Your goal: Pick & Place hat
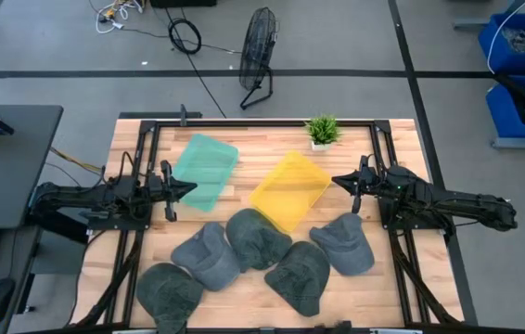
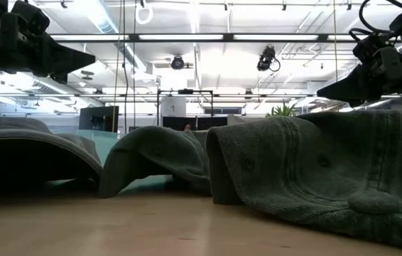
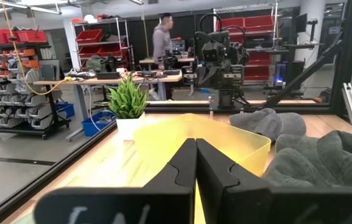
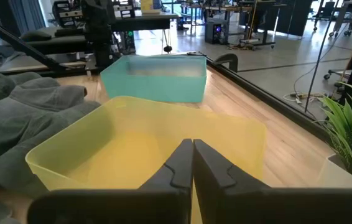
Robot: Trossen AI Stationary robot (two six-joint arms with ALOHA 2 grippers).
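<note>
Five grey hats (image 1: pixel 261 239) lie clustered on the table's (image 1: pixel 402 278) near half, below the teal bin (image 1: pixel 205 171) and yellow bin (image 1: pixel 290 190). Left gripper (image 1: pixel 186 188) hovers over the teal bin, fingers pressed together, holding nothing. Right gripper (image 1: pixel 339 180) hovers beside the yellow bin, likewise closed and holding nothing.

Both arms are matte black, built of chunky jointed segments with dark cables looped along them. The left gripper (image 1: pixel 188 188) and right gripper (image 1: pixel 339 180) each taper to a slim pointed wedge. Seen from the wrists, each pair of fingers (image 3: pixel 185 163) is smooth black plastic on a broad dark crossbar.
</note>
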